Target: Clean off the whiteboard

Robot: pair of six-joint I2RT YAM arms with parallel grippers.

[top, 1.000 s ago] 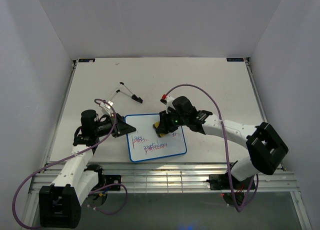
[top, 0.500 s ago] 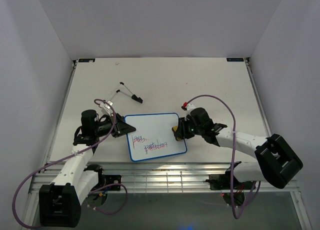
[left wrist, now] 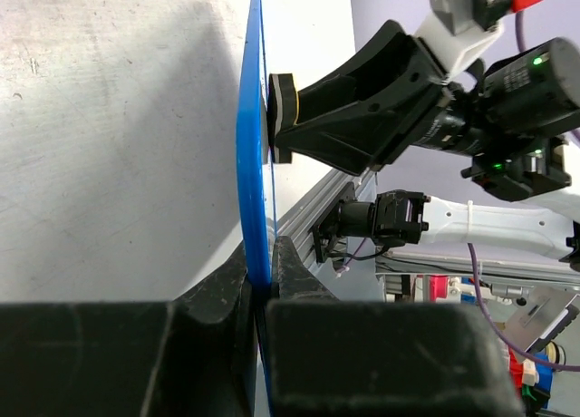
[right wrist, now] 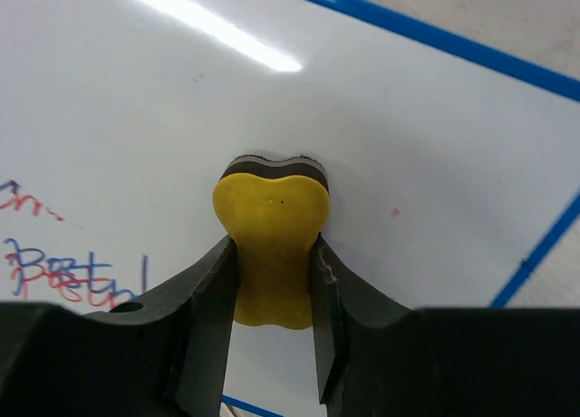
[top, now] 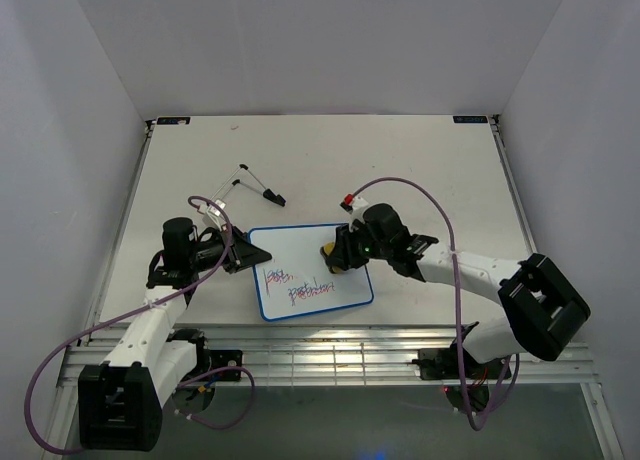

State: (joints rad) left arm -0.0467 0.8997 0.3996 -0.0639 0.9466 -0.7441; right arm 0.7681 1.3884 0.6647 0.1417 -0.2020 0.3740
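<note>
Yellow eraser (right wrist: 270,213), clamped in the right gripper (right wrist: 272,295), has swung back from the whiteboard's (top: 300,245) 3 o'clock edge toward its centre, and that side now looks clean, as far as the overhead view shows. Red-blue writing (top: 300,288) remains toward 8 o'clock. The left gripper (left wrist: 261,290) pinches the board's 9 o'clock rim, near the table's front edge.

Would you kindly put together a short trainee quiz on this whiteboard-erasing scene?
1. True or false: the right claw is shut on the yellow eraser.
2. What clamps the blue edge of the whiteboard? A) left claw B) right claw C) nothing
3. Fill in: in the top view, the red and blue writing lies in the board's ____ half.
Key: 1 true; 2 A; 3 lower.
</note>
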